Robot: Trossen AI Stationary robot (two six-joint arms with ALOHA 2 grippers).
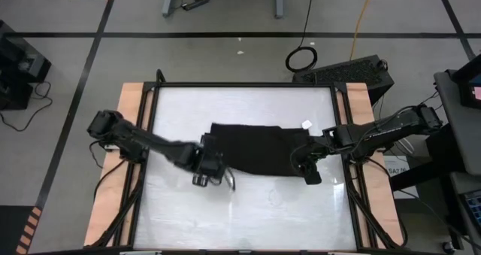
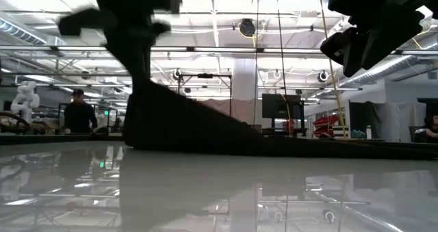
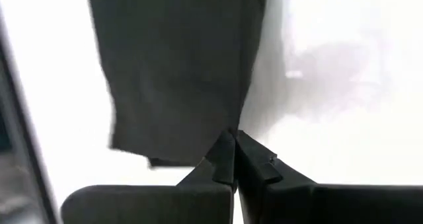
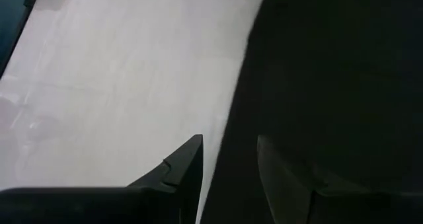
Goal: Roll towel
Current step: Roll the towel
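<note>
Nearest: left hand (image 1: 213, 172) at the near-left corner of the towel (image 1: 255, 148), fingers pinched tight on the cloth edge w/ no gap showing in its wrist view; the fabric hangs away from the pinch, and the low view shows that end raised off the table (image 1: 248, 210). Right hand (image 1: 310, 170) at the near-right corner, fingers apart, hovering well above the towel's edge; it isn't gripping.

Towel sits mid-table, slightly toward the far side, between both hands. Black, thin, floppy: it drapes and sags from wherever it's lifted, so prob. light, no stiffness, not fragile. Likely slides easily on the glossy tabletop, so a roll may skid rather than turn over unless an edge is pinned.

Best hold: corners or a short edge, pinching a single layer, one hand per corner to keep the edge straight.

Long axis runs left-right across the table, short edges facing each arm. White tag (image 1: 306, 124) at the far-right corner.
</note>
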